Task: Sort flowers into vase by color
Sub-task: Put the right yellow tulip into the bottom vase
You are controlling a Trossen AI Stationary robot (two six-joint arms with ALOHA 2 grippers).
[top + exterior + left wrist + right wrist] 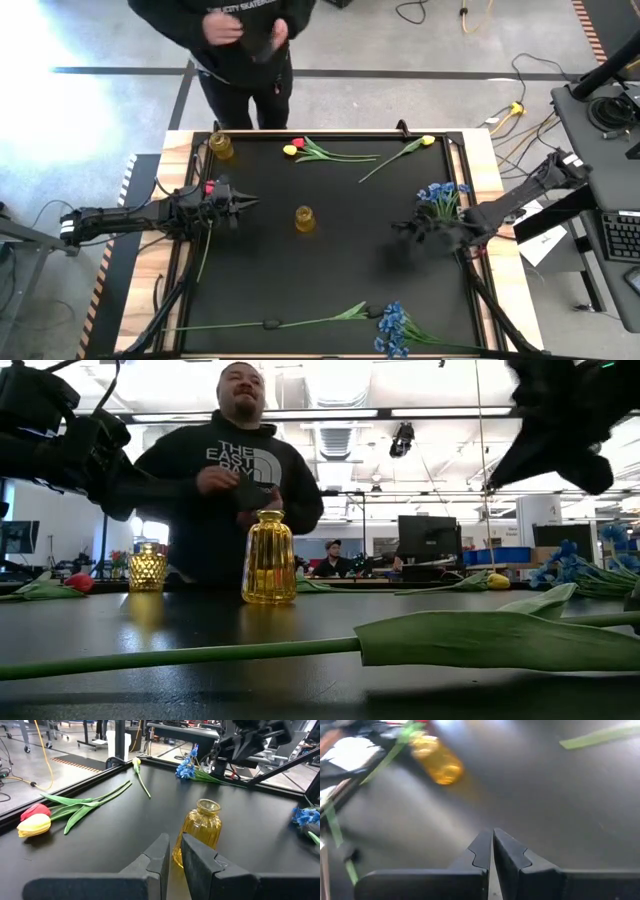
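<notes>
The black worktop (330, 260) is seen from above, with a person (240, 45) standing at its far edge, hands together at the chest. Two arms are counted. The left gripper (243, 203) is held low near the left edge, its fingers (162, 852) nearly pressed together with a thin gap, nothing pinched. The right gripper (405, 228) is held over the right side, blurred, its fingers (482, 847) pressed together and empty.

Two yellow glass vases are counted: one vase (304, 218) mid-worktop, a shorter vase (221, 146) at the far left corner.

The flowers are all lying on the worktop, none in a vase. Two blue bunches are seen: one bunch (441, 196) beside the right gripper, another bunch (393, 328) at the near edge, cut off by the frame. A red tulip (297, 144) and a yellow tulip (290, 151) are lying touching at the far edge, a second yellow tulip (427, 140) further right. One long stem (270, 324) is stretched along the near edge, its bloom hard to make out.
</notes>
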